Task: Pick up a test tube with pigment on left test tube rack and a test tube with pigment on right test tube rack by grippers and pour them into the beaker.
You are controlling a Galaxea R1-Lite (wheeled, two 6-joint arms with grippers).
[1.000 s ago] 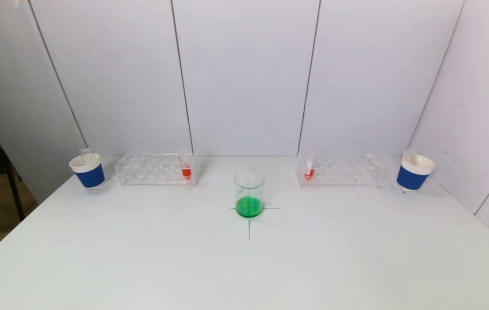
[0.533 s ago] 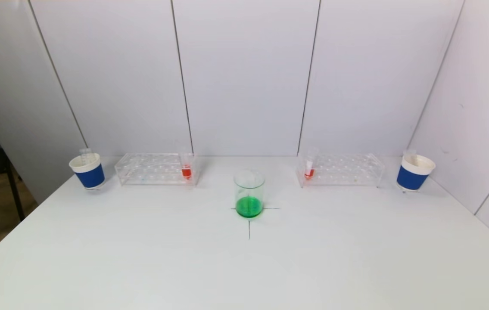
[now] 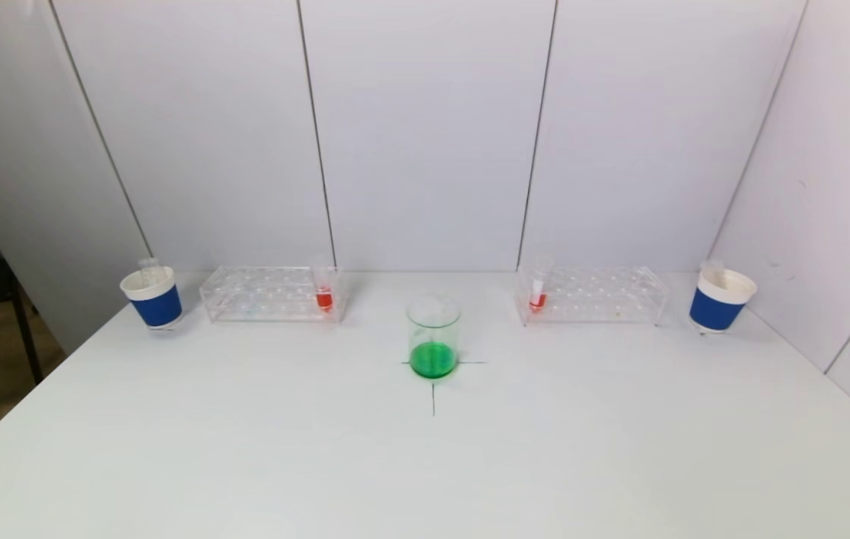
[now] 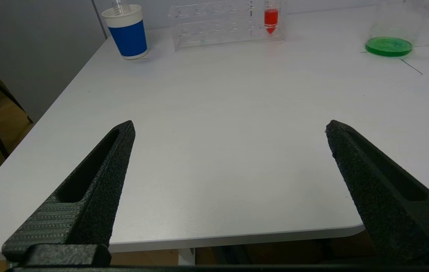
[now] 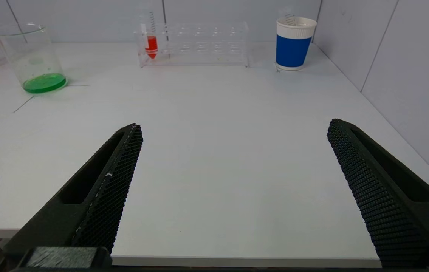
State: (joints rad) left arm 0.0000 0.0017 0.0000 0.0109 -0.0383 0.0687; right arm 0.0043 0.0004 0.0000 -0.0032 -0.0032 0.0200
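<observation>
White matte table, pale panel walls behind; both arms parked off the near edge.

Glass beaker, cylindrical, shallow green liquid, stands on a drawn cross at centre. Left test tube rack, clear acrylic, holds one conical tube of red pigment at its inner end. Right test tube rack likewise holds a red tube at its inner end. Ribbed blue-and-white paper cups flank the racks, each containing a clear tube. Left gripper and right gripper: textured black jaws spread wide, holding nothing.
</observation>
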